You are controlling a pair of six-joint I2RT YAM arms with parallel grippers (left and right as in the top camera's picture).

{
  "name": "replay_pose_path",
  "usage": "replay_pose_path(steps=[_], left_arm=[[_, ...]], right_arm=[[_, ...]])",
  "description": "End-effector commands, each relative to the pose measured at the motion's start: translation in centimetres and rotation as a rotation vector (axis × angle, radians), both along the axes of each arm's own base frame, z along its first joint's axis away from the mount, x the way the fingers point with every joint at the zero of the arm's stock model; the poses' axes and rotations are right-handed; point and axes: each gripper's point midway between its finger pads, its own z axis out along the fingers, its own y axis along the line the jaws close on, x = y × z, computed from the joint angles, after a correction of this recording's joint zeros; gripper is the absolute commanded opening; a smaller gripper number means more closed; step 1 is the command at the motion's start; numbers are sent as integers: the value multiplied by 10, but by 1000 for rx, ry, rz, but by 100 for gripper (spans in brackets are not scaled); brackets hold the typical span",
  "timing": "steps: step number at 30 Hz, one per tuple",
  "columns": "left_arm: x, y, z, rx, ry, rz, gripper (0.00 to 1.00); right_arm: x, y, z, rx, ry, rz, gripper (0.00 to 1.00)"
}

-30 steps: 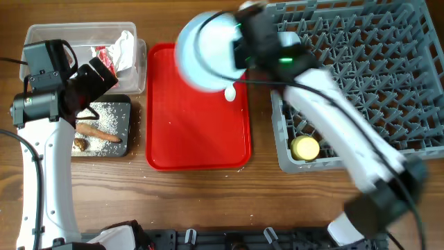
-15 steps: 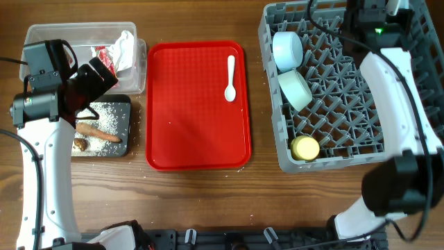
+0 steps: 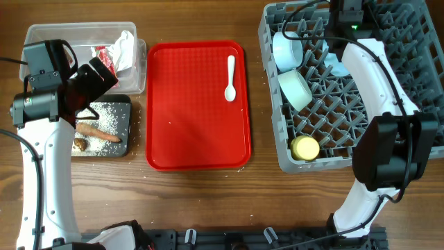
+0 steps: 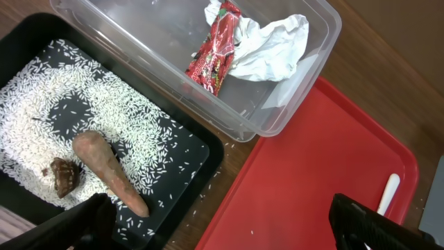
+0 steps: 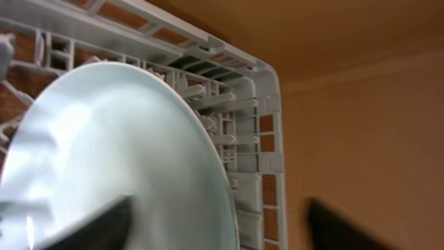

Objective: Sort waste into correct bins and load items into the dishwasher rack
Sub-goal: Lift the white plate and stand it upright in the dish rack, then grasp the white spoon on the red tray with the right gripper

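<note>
The pale plate [image 5: 118,153] stands on edge among the pegs at the back of the grey dishwasher rack [image 3: 416,149]. My right gripper [image 5: 222,232] is open, one finger on each side of the plate's rim. In the overhead view the plate [image 3: 338,67] shows just below the right gripper [image 3: 340,50]. A white bowl [image 3: 286,48], a pale green bowl [image 3: 295,89] and a yellow cup [image 3: 305,147] sit in the rack. The white spoon [image 3: 230,76] lies on the red tray [image 3: 198,132]. My left gripper [image 4: 229,232] hangs open and empty by the bins.
The clear tub [image 4: 305,83] holds a red wrapper [image 4: 215,48] and white tissue [image 4: 270,45]. The black tray [image 4: 201,156] holds rice grains [image 4: 48,83], a carrot piece [image 4: 107,170] and a brown lump [image 4: 64,175]. Stray rice grains lie on the wood beside it.
My right arm carried the plate from above the red tray into the rack, stood it on edge and opened its jaws. The left arm has not moved.
</note>
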Motion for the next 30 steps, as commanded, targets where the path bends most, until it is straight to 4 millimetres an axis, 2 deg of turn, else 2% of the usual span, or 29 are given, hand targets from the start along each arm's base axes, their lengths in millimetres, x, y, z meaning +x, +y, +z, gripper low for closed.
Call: replay_pose_path(steps=[1, 2, 4, 6, 7, 9, 11, 12, 16, 17, 19, 20, 22, 24, 30], left_arm=[[2, -1, 7, 8, -20, -15, 100], [2, -1, 7, 8, -20, -15, 100], [2, -1, 7, 8, -20, -15, 100], [2, -1, 7, 8, -20, -15, 100], [2, -1, 7, 8, -20, -15, 100], [2, -1, 7, 8, -20, -15, 100], [2, -1, 7, 8, -20, -15, 100], [2, -1, 7, 8, -20, -15, 100], [2, -1, 7, 8, -20, -15, 100], [2, -1, 7, 8, -20, -15, 100], [2, -1, 7, 8, -20, -15, 100], [2, -1, 7, 8, -20, -15, 100], [2, -1, 7, 8, -20, -15, 100], [2, -1, 7, 8, -20, -15, 100], [2, -1, 7, 8, -20, -15, 100]], right_arm=[[-7, 16, 33, 150, -126, 0, 100], [-12, 30, 41, 250, -150, 33, 100], [-21, 73, 52, 504, -169, 136, 100], [-36, 147, 66, 953, -139, 292, 100], [-42, 176, 72, 1127, -103, 360, 100], [-46, 222, 74, 1314, -41, 430, 100], [-42, 267, 51, 1260, -10, 445, 100], [-42, 278, 42, 1230, -1, 438, 100], [-64, 354, -50, 1013, 146, 394, 100], [-70, 363, -67, 1002, 178, 367, 97], [-81, 371, -93, 978, 236, 336, 86], [-83, 365, -109, 931, 257, 298, 71], [-78, 340, -127, 895, 210, 120, 66], [-73, 331, -135, 903, 204, 77, 64], [-75, 327, -174, 913, 245, -7, 43]])
